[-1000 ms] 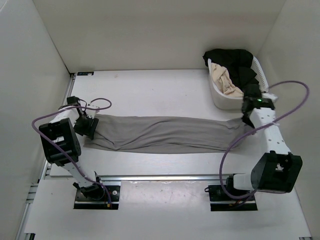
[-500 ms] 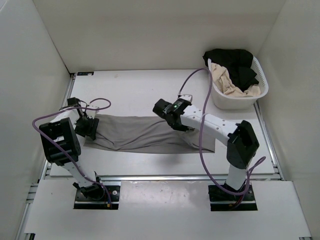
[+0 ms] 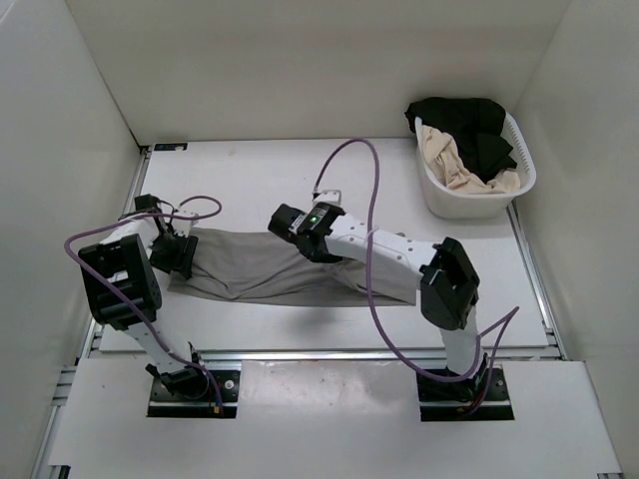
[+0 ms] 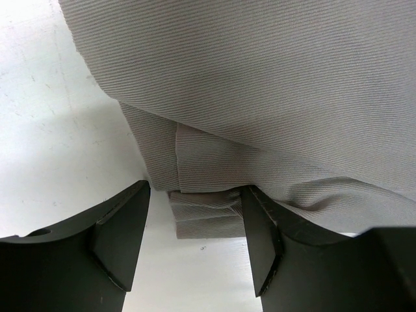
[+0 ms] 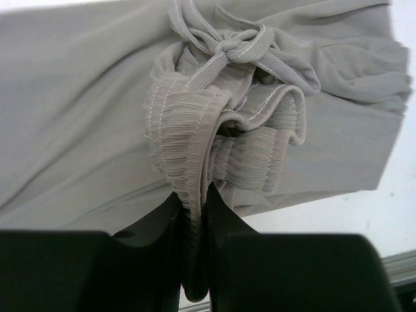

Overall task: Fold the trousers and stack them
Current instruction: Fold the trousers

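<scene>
Your right gripper (image 5: pixel 194 195) pinches the gathered waistband (image 5: pixel 188 123) of the trousers (image 3: pixel 240 267), held above the spread legs. Your left gripper (image 4: pixel 195 201) stands open, straddling the leg hems (image 4: pixel 203 224) on the table (image 3: pixel 300 180).

White table (image 3: pixel 300 180) boxed in by plain white walls (image 3: pixel 300 60)

The white table (image 3: pixel 300 175) bears the trousers (image 3: pixel 240 267) and a laundry basket (image 3: pixel 451 206).

We read this as a lab test cell. White panel walls (image 3: pixel 300 70) box in the white table (image 3: pixel 280 180); aluminium rails (image 3: pixel 329 353) run along its near edge.
</scene>
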Controlling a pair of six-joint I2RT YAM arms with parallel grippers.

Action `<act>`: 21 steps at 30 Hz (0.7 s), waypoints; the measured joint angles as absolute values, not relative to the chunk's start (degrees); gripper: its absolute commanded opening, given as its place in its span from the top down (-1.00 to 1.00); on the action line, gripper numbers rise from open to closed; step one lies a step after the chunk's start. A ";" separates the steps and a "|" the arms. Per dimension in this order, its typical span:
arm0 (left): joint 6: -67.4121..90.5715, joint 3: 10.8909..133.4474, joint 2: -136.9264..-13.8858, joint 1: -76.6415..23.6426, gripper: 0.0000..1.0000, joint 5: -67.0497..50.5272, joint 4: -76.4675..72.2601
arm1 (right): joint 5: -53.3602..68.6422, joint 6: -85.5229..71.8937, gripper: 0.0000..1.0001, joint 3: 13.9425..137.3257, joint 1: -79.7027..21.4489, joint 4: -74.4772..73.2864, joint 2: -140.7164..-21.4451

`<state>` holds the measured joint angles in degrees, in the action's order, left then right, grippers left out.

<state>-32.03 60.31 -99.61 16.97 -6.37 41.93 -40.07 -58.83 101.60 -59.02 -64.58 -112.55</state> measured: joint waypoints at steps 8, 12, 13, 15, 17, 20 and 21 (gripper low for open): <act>-32.08 60.51 -100.03 16.97 -0.41 -5.54 41.93 | -34.11 -53.10 -0.21 109.36 -60.77 -60.77 -124.44; -32.60 60.90 -100.03 16.95 -0.44 -4.86 41.95 | -30.46 -48.88 -0.55 113.23 -62.26 -57.54 -130.32; -32.99 61.21 -100.03 16.95 -0.46 -4.56 41.95 | -30.50 -48.12 -0.60 114.43 -63.51 -57.65 -131.48; -33.47 62.17 -100.03 16.95 -0.47 -3.64 41.98 | -31.38 -47.57 -0.63 115.70 -66.54 -57.63 -131.98; -33.91 64.40 -100.03 16.95 -0.49 -2.59 42.26 | -32.69 -48.18 -0.65 116.03 -70.02 -57.45 -131.02; -34.24 70.15 -99.77 16.95 -0.51 -1.39 42.59 | -35.00 -50.54 -0.65 114.65 -74.63 -57.76 -126.78; -34.26 72.23 -99.42 16.95 -0.51 -1.39 42.85 | -35.77 -51.33 -0.65 114.39 -75.48 -58.26 -125.01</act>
<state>-34.26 72.23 -99.42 16.95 -1.39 42.85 -35.77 -51.33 114.39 -75.48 -58.26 -125.01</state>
